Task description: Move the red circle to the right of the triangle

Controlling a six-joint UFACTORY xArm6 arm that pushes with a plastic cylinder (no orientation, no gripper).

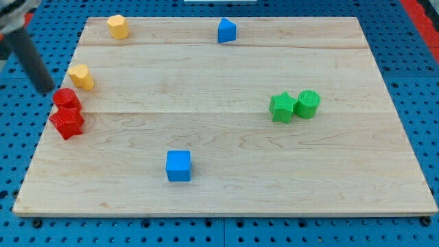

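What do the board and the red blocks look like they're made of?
Board: pale wood planks, matte, with visible grain and seams. Red circle and the red block touching it: probably plastic, perhaps 3D-printed, given the fine ridges on top. My tip is just up-left of the circle.

I see my tip [48, 90] at the bench's [274, 199] left edge, just up-left of the red circle [66, 98]. The circle touches the red star [66, 123] below it. The blue triangle [226, 31] is top centre, well apart.

A straight, dark grey rod, blurred toward its upper end, about the same width down to my blunt tip [48, 89]
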